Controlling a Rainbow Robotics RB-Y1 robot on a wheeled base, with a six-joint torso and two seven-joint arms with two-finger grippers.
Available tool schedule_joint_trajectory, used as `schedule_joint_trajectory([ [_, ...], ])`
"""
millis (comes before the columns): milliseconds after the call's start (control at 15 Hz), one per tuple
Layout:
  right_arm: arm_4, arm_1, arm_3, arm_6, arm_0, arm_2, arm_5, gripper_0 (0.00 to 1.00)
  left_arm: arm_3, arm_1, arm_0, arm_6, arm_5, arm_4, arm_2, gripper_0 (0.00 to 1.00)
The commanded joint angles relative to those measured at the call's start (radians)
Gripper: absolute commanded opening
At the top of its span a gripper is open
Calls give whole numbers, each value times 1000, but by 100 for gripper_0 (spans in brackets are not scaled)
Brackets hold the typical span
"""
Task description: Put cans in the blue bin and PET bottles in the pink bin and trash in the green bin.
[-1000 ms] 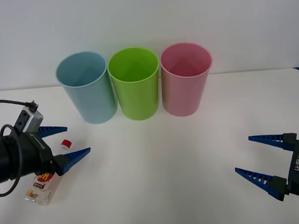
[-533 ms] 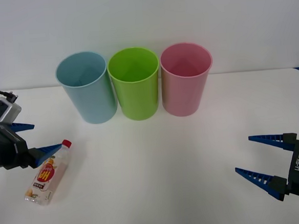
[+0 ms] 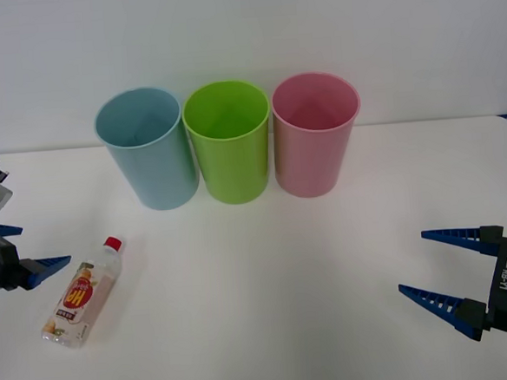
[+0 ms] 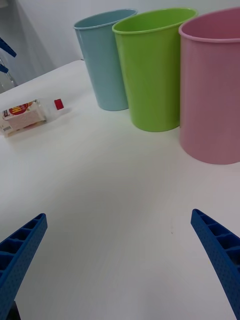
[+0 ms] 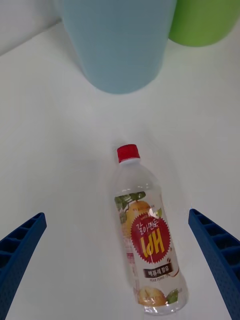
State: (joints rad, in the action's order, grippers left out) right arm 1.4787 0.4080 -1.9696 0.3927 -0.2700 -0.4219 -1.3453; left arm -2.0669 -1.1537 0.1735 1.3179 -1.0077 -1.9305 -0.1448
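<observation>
A small clear PET bottle with a red cap and a white, red and yellow label lies on its side on the white table, cap toward the bins. My left gripper is open at the table's left edge, just left of the bottle and not touching it. From the left wrist the bottle lies beyond the open left gripper. The blue bin, green bin and pink bin stand upright in a row at the back. My right gripper is open at the right, well above the table.
The white table stretches bare between the bottle and the right gripper. The three bins stand close together near the back wall. The right wrist view shows the bottle far off, beside the blue bin.
My left gripper has drawn back to the left, off the bottle, uncovering it. The bottle lies where it was. The right arm has not moved.
</observation>
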Motion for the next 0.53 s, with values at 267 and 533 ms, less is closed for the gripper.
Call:
schedule_joint_trajectory([
  [267,0,0,0,0,0,0,0,100,67,-47,1,1,6,21,79,100],
  [533,0,0,0,0,0,0,0,100,80,-47,9,14,8,25,102,100],
])
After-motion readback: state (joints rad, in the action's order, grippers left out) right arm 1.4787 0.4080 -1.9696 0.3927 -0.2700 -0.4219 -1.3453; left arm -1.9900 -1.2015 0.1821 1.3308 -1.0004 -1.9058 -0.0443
